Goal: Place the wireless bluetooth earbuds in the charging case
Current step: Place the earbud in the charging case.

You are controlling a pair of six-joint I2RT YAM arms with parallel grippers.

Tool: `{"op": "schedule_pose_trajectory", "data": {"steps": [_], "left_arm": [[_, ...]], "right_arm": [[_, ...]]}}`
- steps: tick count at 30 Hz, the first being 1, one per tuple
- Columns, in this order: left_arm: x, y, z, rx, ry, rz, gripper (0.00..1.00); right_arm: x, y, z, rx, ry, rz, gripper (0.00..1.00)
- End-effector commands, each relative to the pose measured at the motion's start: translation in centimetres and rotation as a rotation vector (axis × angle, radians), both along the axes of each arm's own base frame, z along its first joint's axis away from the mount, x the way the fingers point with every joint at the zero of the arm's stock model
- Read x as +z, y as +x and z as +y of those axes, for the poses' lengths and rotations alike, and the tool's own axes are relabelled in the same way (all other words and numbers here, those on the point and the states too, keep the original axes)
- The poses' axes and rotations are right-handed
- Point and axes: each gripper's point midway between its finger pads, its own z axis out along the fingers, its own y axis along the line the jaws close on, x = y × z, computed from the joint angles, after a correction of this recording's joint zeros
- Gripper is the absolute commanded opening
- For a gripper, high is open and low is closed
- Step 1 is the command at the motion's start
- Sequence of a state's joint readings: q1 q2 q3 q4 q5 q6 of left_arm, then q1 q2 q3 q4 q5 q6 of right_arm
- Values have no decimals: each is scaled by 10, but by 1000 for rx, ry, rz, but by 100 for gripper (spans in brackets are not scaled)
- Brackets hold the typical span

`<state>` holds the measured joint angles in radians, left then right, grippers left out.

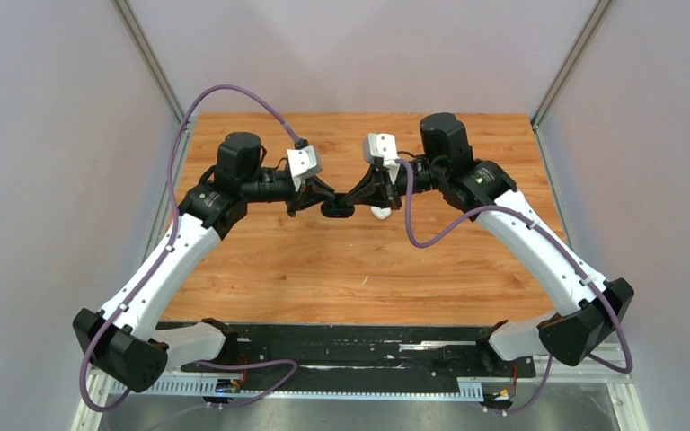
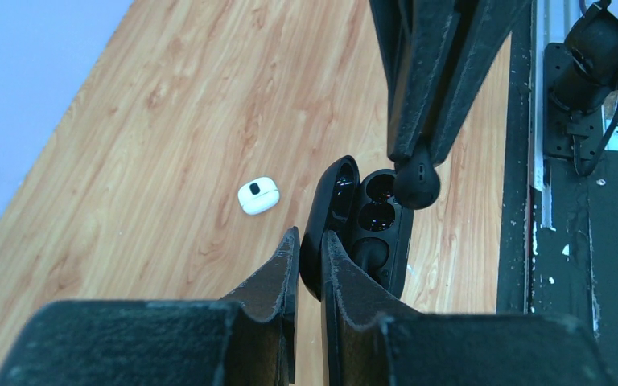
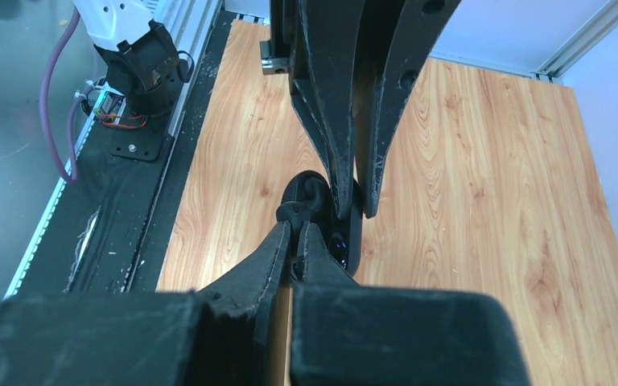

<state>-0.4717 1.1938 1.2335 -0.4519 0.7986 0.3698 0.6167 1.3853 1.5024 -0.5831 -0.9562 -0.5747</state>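
One black earbud [image 2: 415,185] at the open case [image 2: 372,233] edge

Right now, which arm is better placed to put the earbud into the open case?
Right. The right gripper holds a black earbud just above the open case; the left gripper is busy clamping it.

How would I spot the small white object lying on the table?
On the wooden table, look near the middle. Close to the open black case in the left claw lies a small rounded white object. It alone is white, with a dark patch, and lies ungripped.
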Motion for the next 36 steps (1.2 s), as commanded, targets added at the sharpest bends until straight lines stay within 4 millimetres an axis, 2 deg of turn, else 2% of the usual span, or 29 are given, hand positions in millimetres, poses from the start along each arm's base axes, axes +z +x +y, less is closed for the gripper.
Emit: {"op": "schedule_pose_trajectory", "data": {"steps": [1, 6, 10, 15, 28, 36], "left_arm": [[44, -9, -2, -38, -68, -146, 0], [47, -19, 1, -77, -58, -218, 0], [51, -20, 2, -72, -60, -244, 0], [54, -16, 1, -54, -75, -246, 0], [51, -4, 3, 29, -87, -196, 0], [53, -10, -1, -6, -108, -189, 0]], "right_arm": [[2, -1, 1, 17, 2, -50, 0], [0, 4, 4, 14, -11, -55, 0], [-4, 2, 5, 26, -24, -54, 0], [-7, -5, 9, 44, -30, -49, 0], [-11, -4, 8, 23, -60, -63, 0], [-21, 1, 9, -8, -83, -77, 0]]}}
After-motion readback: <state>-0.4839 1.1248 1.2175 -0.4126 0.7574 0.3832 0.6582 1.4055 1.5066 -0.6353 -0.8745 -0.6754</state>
